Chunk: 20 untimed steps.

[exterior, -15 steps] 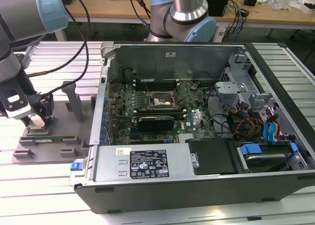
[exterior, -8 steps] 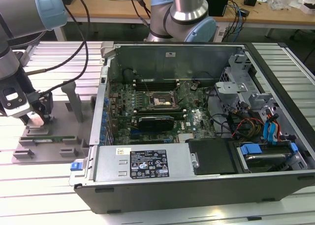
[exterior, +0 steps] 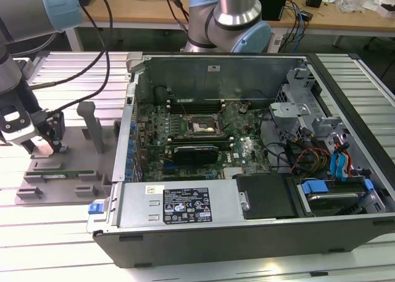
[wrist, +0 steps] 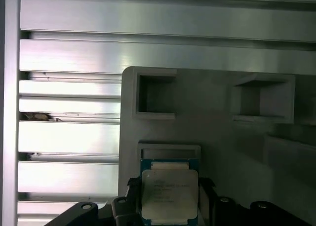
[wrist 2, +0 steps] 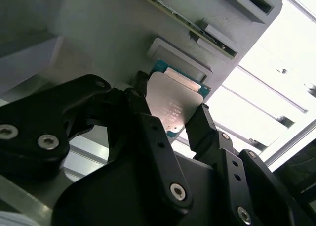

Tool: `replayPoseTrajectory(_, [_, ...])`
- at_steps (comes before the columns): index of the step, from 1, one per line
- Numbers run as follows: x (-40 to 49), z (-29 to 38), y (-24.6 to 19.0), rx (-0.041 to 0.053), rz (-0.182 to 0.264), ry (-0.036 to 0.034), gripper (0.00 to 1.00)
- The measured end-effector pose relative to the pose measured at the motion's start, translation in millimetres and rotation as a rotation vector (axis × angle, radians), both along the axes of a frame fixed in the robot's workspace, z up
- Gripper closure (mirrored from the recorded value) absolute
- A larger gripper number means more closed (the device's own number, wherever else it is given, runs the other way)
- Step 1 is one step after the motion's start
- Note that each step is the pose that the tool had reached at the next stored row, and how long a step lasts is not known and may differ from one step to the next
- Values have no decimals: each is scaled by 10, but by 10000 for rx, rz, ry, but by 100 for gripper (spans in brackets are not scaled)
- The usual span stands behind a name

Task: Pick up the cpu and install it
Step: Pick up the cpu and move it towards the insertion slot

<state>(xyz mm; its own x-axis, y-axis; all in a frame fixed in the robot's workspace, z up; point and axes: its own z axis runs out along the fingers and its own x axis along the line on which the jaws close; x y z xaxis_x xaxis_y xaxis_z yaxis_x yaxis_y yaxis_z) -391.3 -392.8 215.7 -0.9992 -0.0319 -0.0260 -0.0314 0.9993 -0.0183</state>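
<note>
Starting with the exterior view, the gripper (exterior: 46, 147) sits at about nine o'clock in the frame, lowered onto a grey fixture plate (exterior: 74, 152) that rests on the slatted aluminium table (exterior: 55, 232). A long green memory stick (exterior: 62, 173) lies in the plate at roughly five o'clock from the gripper, and a grey upright post (exterior: 92, 124) stands at about two o'clock from it. The open computer case (exterior: 345, 232) takes up the middle of the frame and runs out toward three o'clock. Its black socket frame (exterior: 199, 126) lies on the board near the centre, well apart from the gripper. In the second wrist view, the cpu (wrist 2: 173, 105) shows its silver top and a green edge between the two black fingers (wrist 2: 143, 107). The jaws are closed onto it, one finger against each of two opposite sides. The cpu sits just in front of a raised rectangular recess (wrist 2: 173, 58) of the plate. In the first wrist view, the cpu (wrist: 169, 194) again sits clamped between the dark fingers (wrist: 205, 186), just beside a shallow recess (wrist: 169, 151). Two deeper square pockets (wrist: 155, 95) lie farther along the plate, and the table's bright slats (wrist: 69, 55) run alongside it.
</note>
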Motion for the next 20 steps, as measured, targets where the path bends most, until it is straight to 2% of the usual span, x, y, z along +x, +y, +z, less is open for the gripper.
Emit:
replayPoseTrajectory(6, [0,96,0,0,0,1,45])
replayPoseTrajectory(9, [0,178,0,0,0,0,45])
replayPoseTrajectory(14, [0,252,0,0,0,0,45])
replayPoseTrajectory(20, [0,414,0,0,0,0,45])
